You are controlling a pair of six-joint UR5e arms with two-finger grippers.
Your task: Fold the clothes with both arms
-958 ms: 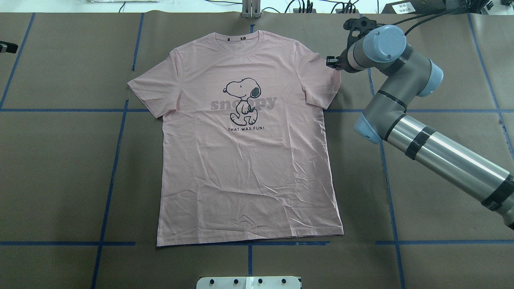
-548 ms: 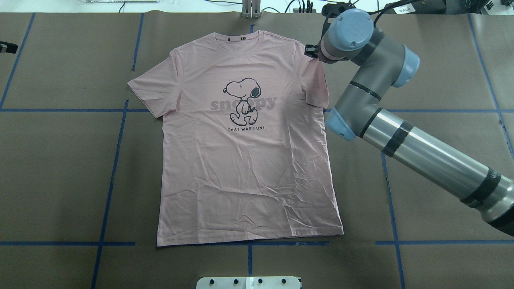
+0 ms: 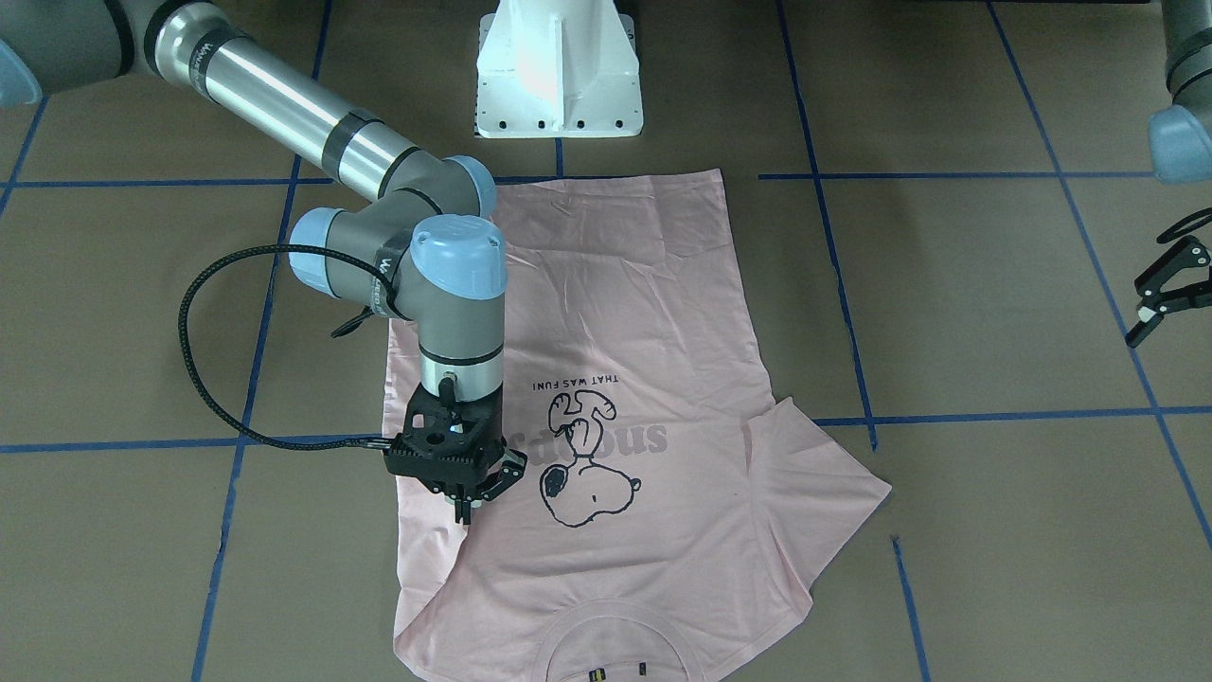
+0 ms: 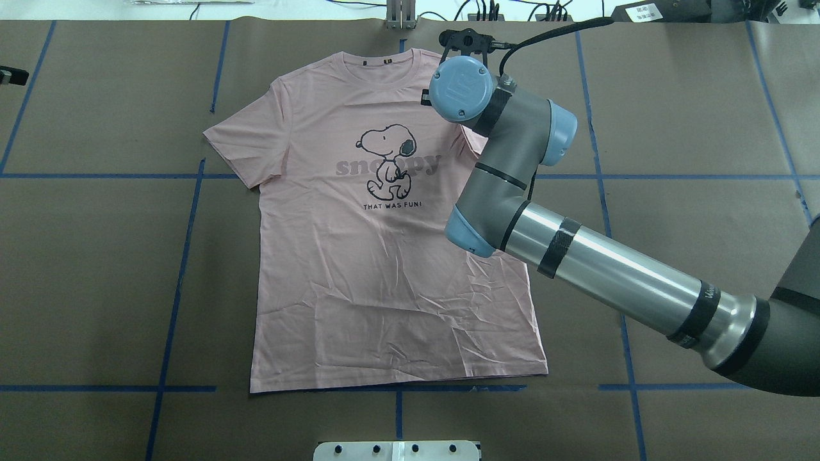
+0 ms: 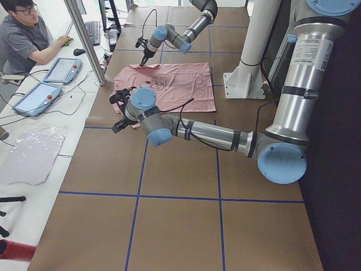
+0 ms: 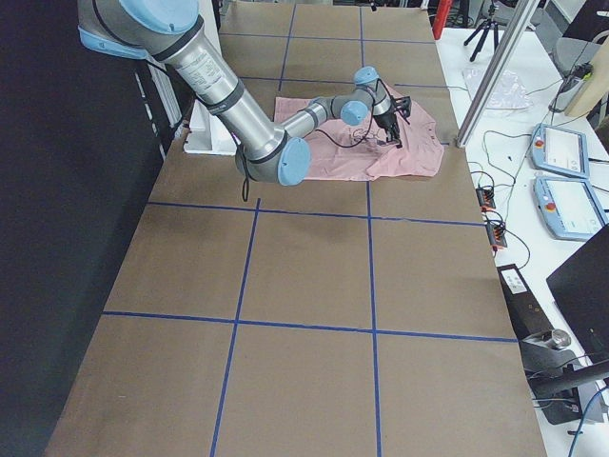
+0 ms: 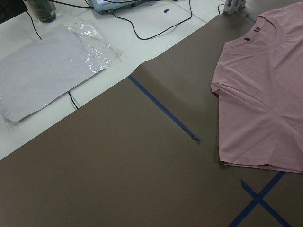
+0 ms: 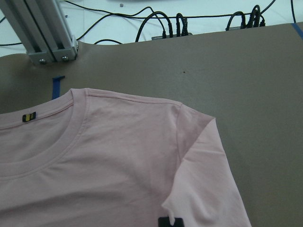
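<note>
right fingers [image 3: 463,505] pinch a sleeve of the one t-shirt [image 3: 663,313]; left fingers [image 3: 1169,266] gape wide.

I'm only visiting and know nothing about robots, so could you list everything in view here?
T-shirt: one, pale pink with dog print, spread front-up mid-table.
Table cover: one, brown with blue tape lines, across the table.
Pedestal: one, white, robot's table edge.
Plastic sleeve: one, clear, on the white side bench.
Tablets: two, pale blue-grey, on that bench.
Operator: one, grey shirt, at that bench.
Right arm: one, silver-grey with light blue joints, reaching over the shirt.
Left arm: one, same colours, beside the shirt.
Right gripper: one, black, shut on the shirt's sleeve.
Left gripper: one, black, open above bare table cover.
</note>
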